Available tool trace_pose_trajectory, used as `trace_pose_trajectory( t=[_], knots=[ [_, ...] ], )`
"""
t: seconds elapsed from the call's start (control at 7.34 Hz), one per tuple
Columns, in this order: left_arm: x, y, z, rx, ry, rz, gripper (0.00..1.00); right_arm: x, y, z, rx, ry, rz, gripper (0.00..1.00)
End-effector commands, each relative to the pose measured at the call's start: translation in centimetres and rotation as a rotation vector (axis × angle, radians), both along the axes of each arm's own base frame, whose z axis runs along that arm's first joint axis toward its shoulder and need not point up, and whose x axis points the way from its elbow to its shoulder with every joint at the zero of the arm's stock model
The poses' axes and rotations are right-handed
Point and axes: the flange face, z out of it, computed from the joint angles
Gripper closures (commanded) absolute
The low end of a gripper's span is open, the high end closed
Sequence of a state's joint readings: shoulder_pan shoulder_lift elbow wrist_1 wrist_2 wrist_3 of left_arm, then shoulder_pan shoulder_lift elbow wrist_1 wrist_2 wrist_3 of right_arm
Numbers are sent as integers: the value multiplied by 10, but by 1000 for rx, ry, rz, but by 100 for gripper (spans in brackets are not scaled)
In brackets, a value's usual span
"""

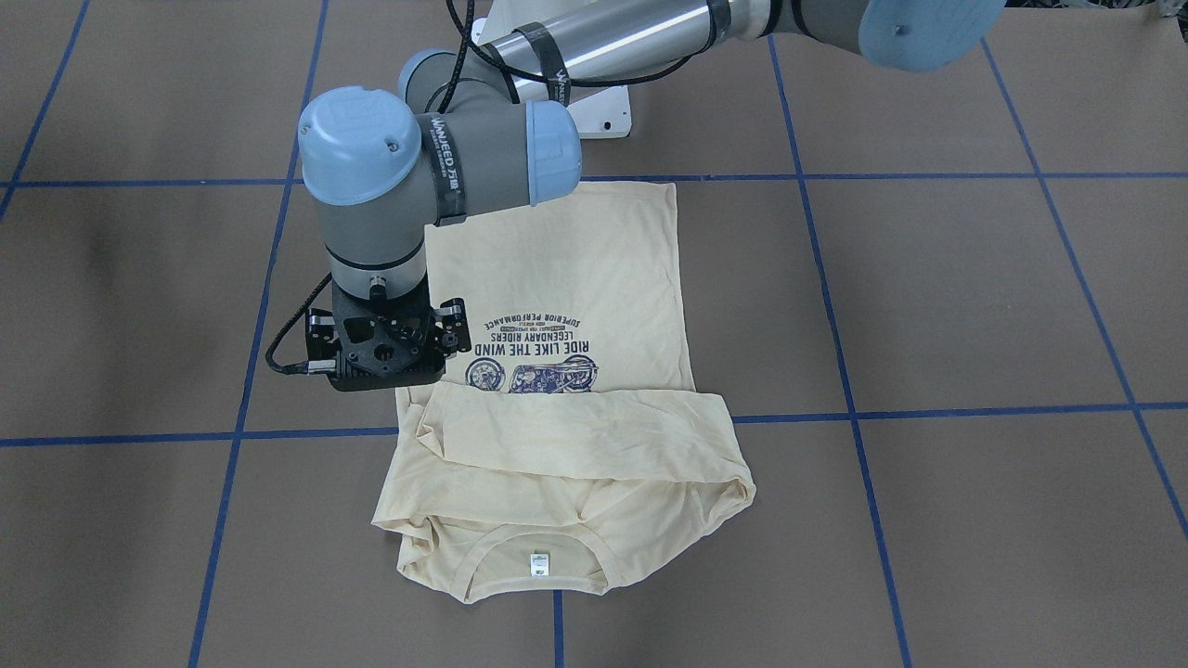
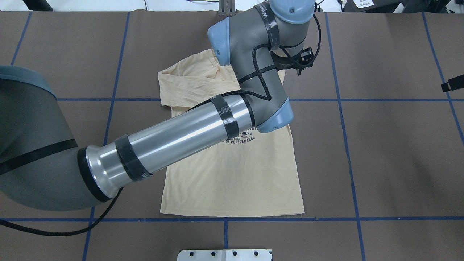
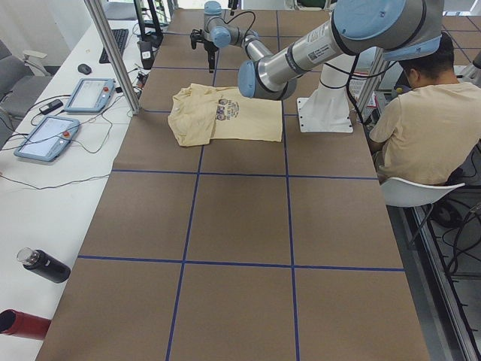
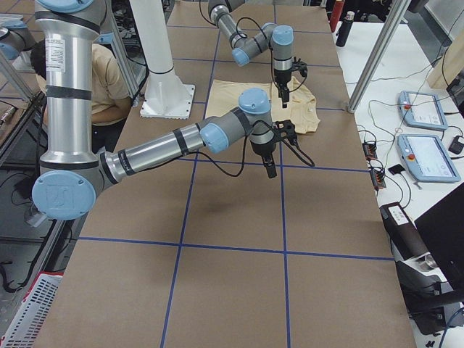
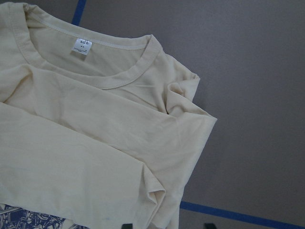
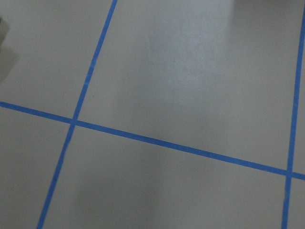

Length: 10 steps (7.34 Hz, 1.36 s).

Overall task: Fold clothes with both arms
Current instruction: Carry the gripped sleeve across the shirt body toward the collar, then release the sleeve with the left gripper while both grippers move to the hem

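The clothes are one cream long-sleeved T-shirt (image 1: 594, 269) lying flat with its print up, hem toward the robot's base and collar at the far end. Its sleeves are folded across the chest (image 1: 575, 436), just below the navy print (image 1: 534, 357). The white neck label (image 5: 81, 46) shows inside the collar. My left arm (image 2: 181, 137) reaches across the shirt. Its gripper (image 1: 385, 366) hangs above the shirt's shoulder corner, and the fingertips at the bottom edge of the left wrist view (image 5: 167, 225) are apart with nothing held. My right gripper (image 4: 269, 167) points down over bare table beside the shirt; it is empty, but I cannot tell whether it is open or closed.
Blue tape lines (image 2: 348, 145) grid the brown table. The white base plate (image 2: 224, 255) sits at the robot's edge. A seated person (image 3: 421, 128) is beside the pedestal. Control tablets (image 3: 90, 94), a metal post (image 3: 113, 53) and bottles (image 3: 43, 265) lie along the side bench.
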<state>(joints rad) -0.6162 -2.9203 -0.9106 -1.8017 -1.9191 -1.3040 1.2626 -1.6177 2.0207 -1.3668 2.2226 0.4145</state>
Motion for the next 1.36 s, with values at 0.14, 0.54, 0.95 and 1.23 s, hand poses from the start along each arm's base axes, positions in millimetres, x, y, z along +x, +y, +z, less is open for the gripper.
trace_pose_trajectory(
  t=[0.14,0.54,0.95,1.23],
  knots=[
    [-86,60,111,157,-4,110,0,-95,40,-78,-88,-89,67,0],
    [-197,167,205,232,0,164,0,-221,129,-121,-131,-101,153,0],
    [-207,244,257,191,-48,119,0,-291,204,-126,-123,-93,175,0],
    [-171,291,277,114,-74,104,0,-304,221,-126,-126,-93,171,0]
  ],
)
